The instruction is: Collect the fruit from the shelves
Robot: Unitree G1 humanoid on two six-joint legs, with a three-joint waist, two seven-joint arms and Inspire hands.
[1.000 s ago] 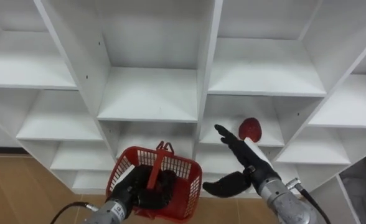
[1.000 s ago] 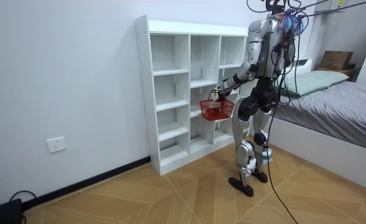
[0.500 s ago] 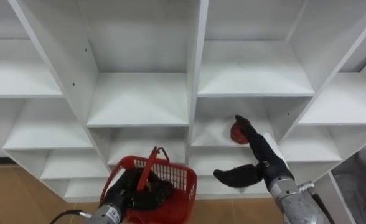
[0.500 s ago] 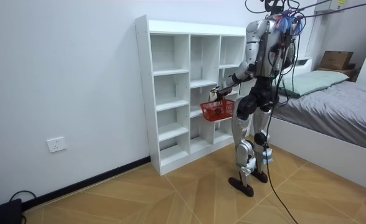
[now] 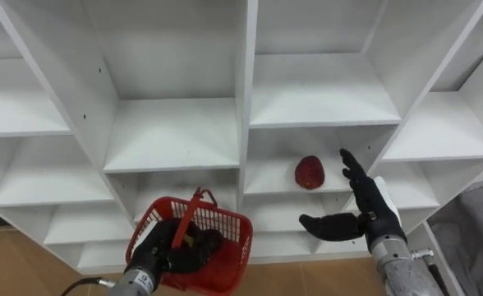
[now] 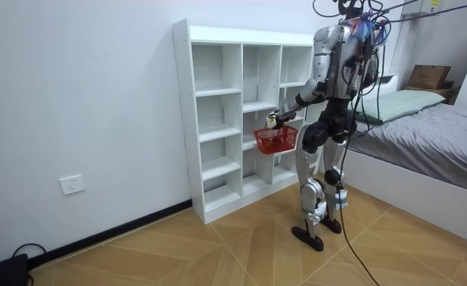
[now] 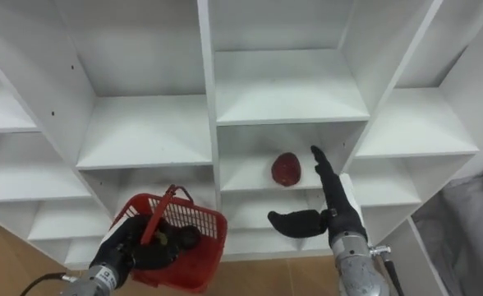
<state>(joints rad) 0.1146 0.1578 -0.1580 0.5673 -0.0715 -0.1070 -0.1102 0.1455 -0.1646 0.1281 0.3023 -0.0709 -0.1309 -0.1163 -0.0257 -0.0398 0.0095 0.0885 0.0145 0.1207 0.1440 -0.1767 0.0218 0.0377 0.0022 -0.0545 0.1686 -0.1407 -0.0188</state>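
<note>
Right hand (image 5: 371, 210) has swung across since half a second back. Then its fingertips sat over the fruit, now it's off to the fruit's right with a gap between them. The whole view has shifted a bit too, so part of that is just the head moving.

Closest to the camera, the left hand (image 5: 161, 253) has its dark fingers curled round the handle (image 5: 189, 210) of the red basket (image 5: 228, 228), holding it low in front of the closet. Something small and pale peeks out among those fingers inside the basket, but I honestly can't tell if it's a fruit already collected or not.

Next out, the right hand is spread wide, fingers straight and pointing into the shelf, thumb stuck out sideways toward the middle column. It holds nothing.

Then the fruit (image 5: 310, 173) itself: dark red, roundish, a little lumpy, matte rather than shiny. It sits on its own on a shelf board (image 5: 268, 178) in the middle column of the white closet (image 5: 246, 99), near the front edge, not touching the hand.

So my read is that the grab isn't done. The fruit is on the shelf, and closing on it, lifting it and dropping it in the basket are all left.

In the room view the robot stands upright right at the closet, with a bed (image 6: 424, 119) behind it.
</note>
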